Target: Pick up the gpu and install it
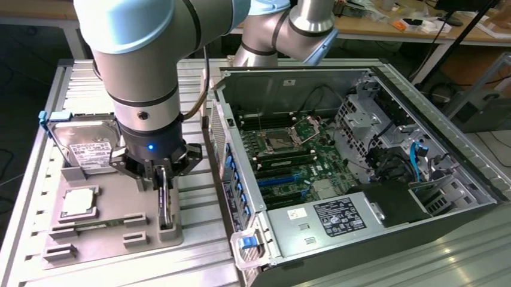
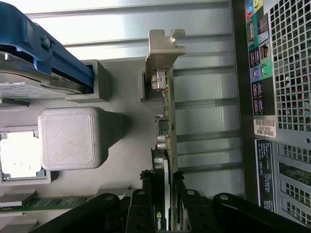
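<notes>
The gpu stands on its long edge in a slot at the grey holder tray's edge nearest the case. In the wrist view the gpu is a thin dark card seen edge-on, and its silver end bracket rests against a grey post. My gripper hangs straight down over the card. The black fingers sit against both faces of the card, so my gripper is shut on it. The card's lower end still sits in the tray's holder block.
The open computer case lies on the exterior view's right, its motherboard exposed and its rear panel close beside the card. On the tray lie a silver hard drive, a square processor and a green memory stick.
</notes>
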### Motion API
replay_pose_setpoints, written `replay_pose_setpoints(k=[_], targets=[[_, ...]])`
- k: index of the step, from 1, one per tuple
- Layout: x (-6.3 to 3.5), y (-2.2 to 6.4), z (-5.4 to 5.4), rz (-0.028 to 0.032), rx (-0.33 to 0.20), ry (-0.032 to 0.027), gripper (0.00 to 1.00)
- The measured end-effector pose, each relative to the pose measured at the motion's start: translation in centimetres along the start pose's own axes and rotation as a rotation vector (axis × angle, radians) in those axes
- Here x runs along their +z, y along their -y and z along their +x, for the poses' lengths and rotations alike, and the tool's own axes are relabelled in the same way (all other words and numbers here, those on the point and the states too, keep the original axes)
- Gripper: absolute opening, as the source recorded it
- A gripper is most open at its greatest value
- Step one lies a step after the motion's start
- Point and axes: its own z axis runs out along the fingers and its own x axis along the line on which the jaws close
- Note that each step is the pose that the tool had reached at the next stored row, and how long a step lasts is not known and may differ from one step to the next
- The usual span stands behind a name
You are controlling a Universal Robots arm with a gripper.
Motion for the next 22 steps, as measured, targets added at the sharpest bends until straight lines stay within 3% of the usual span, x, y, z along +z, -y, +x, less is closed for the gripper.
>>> replay_pose_setpoints(k=[11,22], targets=[[-0.02,0.00,0.0,0.0000,0.000,0.0000,0.27],[-1.01,-0.05,0.0,0.0000,0.000,0.0000,0.27]])
